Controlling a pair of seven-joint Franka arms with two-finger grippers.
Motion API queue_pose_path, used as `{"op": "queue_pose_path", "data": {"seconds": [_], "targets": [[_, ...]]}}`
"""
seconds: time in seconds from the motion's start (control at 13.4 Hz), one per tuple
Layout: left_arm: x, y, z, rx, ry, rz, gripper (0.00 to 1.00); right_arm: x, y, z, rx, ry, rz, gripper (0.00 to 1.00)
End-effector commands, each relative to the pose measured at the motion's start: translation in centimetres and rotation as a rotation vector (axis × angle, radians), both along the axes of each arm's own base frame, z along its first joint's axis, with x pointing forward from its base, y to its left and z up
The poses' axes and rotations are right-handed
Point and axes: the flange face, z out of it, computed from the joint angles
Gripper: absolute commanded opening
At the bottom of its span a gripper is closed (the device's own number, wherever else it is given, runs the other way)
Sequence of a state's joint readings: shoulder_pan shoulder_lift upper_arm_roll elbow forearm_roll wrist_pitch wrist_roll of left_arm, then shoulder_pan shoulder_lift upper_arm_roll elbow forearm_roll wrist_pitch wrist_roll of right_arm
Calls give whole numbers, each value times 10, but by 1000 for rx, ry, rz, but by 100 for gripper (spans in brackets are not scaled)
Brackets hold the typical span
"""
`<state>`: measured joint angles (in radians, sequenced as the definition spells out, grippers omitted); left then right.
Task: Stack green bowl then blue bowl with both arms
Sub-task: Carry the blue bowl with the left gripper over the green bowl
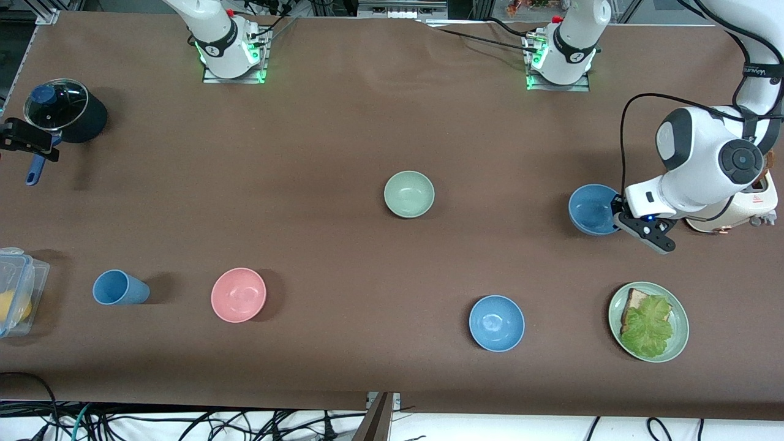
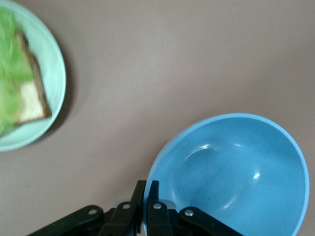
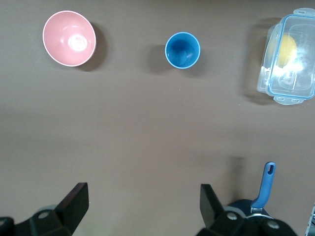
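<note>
Blue bowls point(image 1: 593, 209) two, one pinched by left pincer point(image 2: 146, 192), green bowl point(image 1: 409, 193) one, right pincer point(image 3: 142, 201) spread.

Left gripper point(image 2: 146, 196) fingers point(image 2: 153, 194) pinch blue bowl point(image 2: 231, 172) rim.

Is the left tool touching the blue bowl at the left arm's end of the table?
Touching. In the left wrist view, the left tool is shut on the rim of the blue bowl, its fingers pinching the edge with no gap.

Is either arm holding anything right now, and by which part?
The left gripper is clamped on the rim of the small round blue bowl. The right gripper holds nothing.
</note>
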<state>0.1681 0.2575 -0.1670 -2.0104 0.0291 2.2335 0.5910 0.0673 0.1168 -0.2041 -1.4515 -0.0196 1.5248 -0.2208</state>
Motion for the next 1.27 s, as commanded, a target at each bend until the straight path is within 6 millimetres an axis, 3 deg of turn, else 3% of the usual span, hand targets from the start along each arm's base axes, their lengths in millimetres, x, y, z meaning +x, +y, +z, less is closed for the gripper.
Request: {"op": "queue_pose_path", "data": {"seconds": [0.0,0.22,0.37,0.52,0.67,0.82,0.97,1.2], "targets": [[32,-71,33,-28,35,76,0,1,-4,5,-10,-8,8,100],[49,-153,42,-33,79,138,0,1,-4,5,-10,-8,11,100],[37,-223,40,-25,88,206,0,1,-5,5,-10,-8,8,100],[23,-269,24,-72,151,301,0,1,-5,5,-10,-8,7,100],[9,-305,6,-120,215,333,0,1,-7,5,-10,-9,4,100],[-3,-325,0,-107,232,344,0,1,-7,5,-10,-9,2,100],[-26,-367,-10,-82,237,367,0,1,-7,5,-10,-9,2,100],[-39,-391,-35,-93,208,389,0,0,-9,5,-10,-8,1,100]]}}
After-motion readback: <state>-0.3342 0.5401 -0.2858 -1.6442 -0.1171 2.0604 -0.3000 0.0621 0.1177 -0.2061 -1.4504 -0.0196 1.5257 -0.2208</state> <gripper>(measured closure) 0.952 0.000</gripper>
